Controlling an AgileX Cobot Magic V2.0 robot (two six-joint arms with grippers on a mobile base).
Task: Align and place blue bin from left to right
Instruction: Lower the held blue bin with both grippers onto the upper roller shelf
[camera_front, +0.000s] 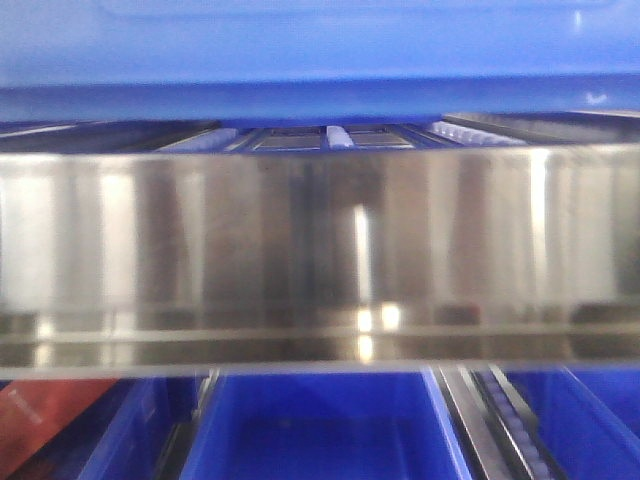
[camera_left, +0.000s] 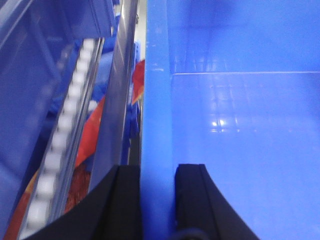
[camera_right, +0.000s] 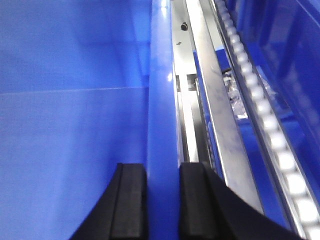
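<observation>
You had the left tool (camera_left: 158, 172) clamped on the left wall of the blue bin (camera_front: 320, 50), with one finger inside the rim and one outside. Your right tool (camera_right: 162, 172) gripped the opposite wall the same way. The bin filled the top of the front view, just above a steel shelf edge (camera_front: 320, 250), and roller tracks (camera_right: 270, 130) ran beside it. On the level below stood darker blue tubs (camera_front: 320, 430).

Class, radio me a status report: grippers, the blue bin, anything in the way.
Left gripper shut on blue bin, left wall. Right gripper shut on its right wall. Bin above steel shelf rail, roller tracks beneath. No obstruction visible.
</observation>
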